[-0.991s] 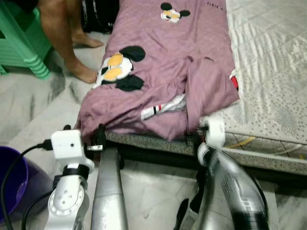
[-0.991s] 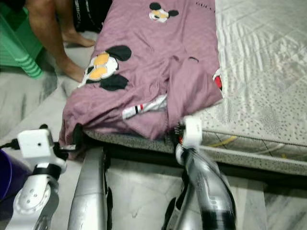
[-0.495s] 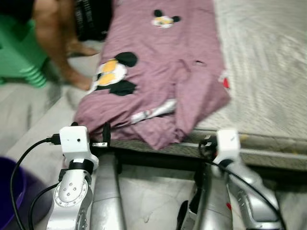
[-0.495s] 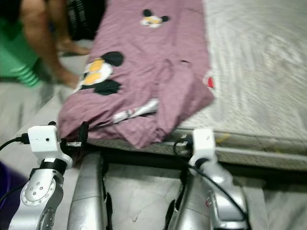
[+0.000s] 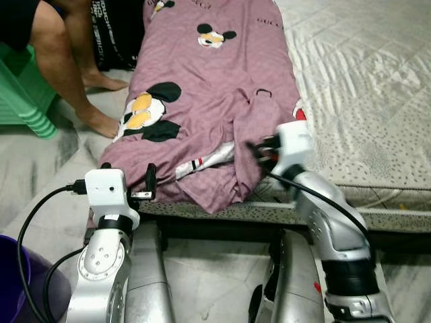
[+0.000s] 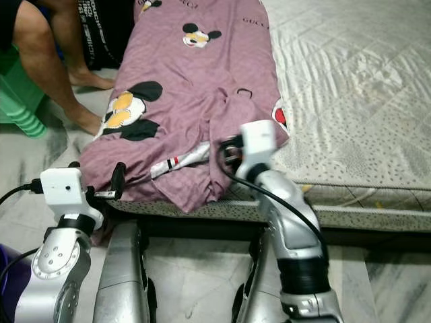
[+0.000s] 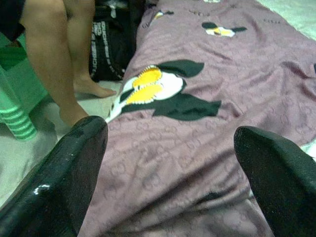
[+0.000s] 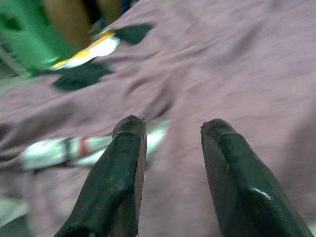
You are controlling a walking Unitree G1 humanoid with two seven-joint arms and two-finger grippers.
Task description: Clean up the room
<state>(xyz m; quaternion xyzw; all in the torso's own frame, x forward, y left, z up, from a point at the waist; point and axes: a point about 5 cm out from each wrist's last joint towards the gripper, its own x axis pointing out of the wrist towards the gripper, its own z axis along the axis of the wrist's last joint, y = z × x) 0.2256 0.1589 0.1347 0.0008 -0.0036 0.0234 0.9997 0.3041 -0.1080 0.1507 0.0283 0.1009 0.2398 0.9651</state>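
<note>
- Purple cartoon-print blanket spread along the mattress, near corner spilling over the bed edge: the thing to tidy.
- Right gripper poised low over the rumpled folds near the striped white patch, fingers parted, nothing between them; placed for a pinch, probably.
- Left gripper level with the hanging corner, fingers wide apart, empty, aimed along the cloth.
- Person's bare legs beside a green stool, off to the left.

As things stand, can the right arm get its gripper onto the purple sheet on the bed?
Probably yes. The right gripper hangs open just above the purple sheet, near its crumpled front edge on the mattress, with nothing between fingers and cloth.
</note>
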